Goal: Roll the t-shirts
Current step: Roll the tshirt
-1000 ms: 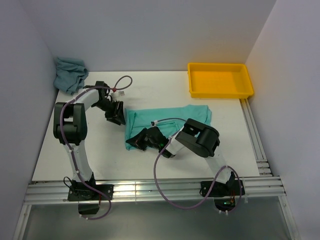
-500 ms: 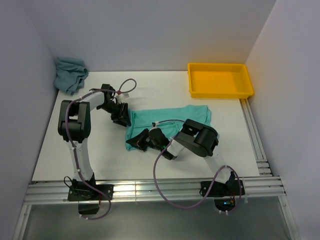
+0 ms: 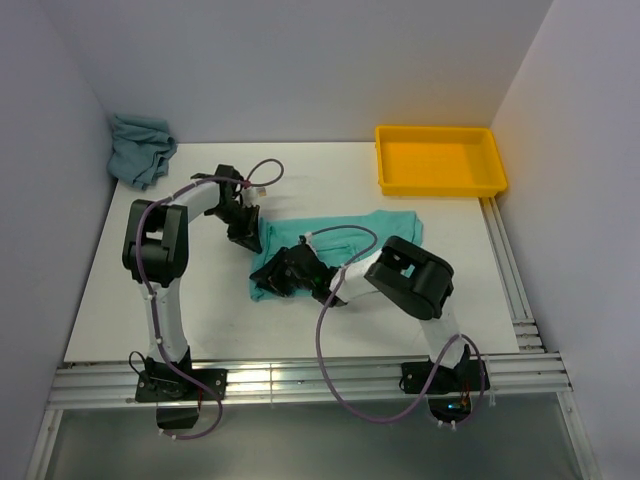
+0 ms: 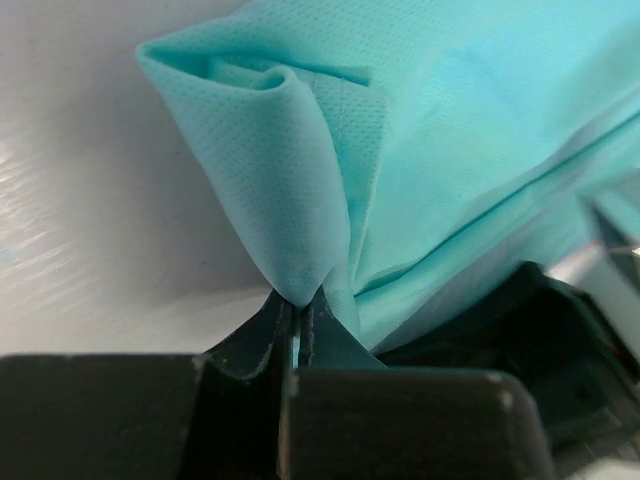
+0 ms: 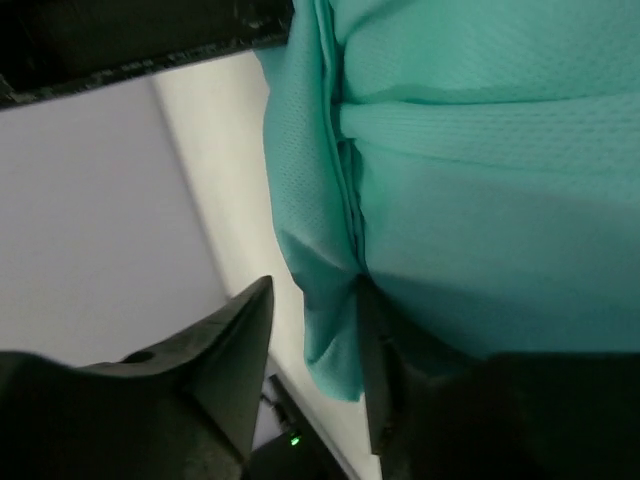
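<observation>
Mint-turquoise t-shirt (image 3: 350,232) lies flattened left of the yellow tray (image 3: 440,186), on its near side. We judge it light, limp and slippery, best held at hems. Left gripper (image 4: 297,312) pinches a corner fold; right gripper (image 5: 315,305) stands spread astride an edge.

Where things lie around my two pincers

On the table (image 3: 330,172), my left pincer (image 3: 246,233) is at the far left corner of the spread t-shirt (image 3: 372,232) and my right pincer (image 3: 274,279) at its near left edge. The bunched t-shirt (image 3: 140,148) lies behind-left of my left pincer. The tray (image 3: 440,131) lies well behind-right of my right pincer.
</observation>
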Controlling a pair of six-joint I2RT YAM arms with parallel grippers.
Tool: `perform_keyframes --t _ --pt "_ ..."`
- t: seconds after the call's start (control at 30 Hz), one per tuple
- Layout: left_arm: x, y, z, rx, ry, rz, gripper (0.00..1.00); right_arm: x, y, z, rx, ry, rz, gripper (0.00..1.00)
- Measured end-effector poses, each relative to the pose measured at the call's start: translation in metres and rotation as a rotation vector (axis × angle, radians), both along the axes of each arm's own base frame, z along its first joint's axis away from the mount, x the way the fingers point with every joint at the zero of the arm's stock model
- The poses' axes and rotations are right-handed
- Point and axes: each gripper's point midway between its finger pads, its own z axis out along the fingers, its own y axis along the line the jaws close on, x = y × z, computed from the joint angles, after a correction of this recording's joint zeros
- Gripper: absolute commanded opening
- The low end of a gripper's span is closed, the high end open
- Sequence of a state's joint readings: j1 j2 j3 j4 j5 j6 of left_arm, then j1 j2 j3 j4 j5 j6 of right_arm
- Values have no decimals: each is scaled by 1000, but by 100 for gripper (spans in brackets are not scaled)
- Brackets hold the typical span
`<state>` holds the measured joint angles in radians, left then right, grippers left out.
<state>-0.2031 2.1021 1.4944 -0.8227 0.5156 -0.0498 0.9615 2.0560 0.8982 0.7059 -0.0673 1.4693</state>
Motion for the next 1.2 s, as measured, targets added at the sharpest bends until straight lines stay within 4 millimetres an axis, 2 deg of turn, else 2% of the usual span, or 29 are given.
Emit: perform_keyframes --t 0.23,0.33,0.4,0.47,0.53,0.6,0.67,0.77,0.9,1.0,1.1,1.2 --pt "3 12 1 118 -45 -5 0 12 -15 12 -337 -67 -48 50" --pt "4 16 1 153 -55 -4 0 9 -17 25 -465 -112 -49 43" --pt "4 18 1 172 -59 -4 0 9 -15 37 -525 -141 -42 37" --pt "4 19 2 188 -62 -5 0 12 -7 53 -559 -173 -34 35" --pt "4 20 2 203 -63 -7 0 21 7 70 -573 -212 -35 34" --pt "4 22 2 219 -65 -8 0 30 17 78 -589 -236 -38 33" --pt "4 23 3 234 -66 -9 0 36 23 76 -616 -247 -36 33" --pt "4 26 3 257 -66 -10 0 40 27 55 -678 -241 -20 33" --pt "3 27 3 275 -68 -13 0 38 20 17 -781 -218 10 38" --pt "3 27 3 285 -71 -16 0 36 13 -1 -842 -208 24 40" --pt "3 26 4 295 -73 -21 0 38 13 0 -871 -221 15 40" --pt "3 26 4 303 -73 -24 0 36 17 12 -888 -253 -1 41"
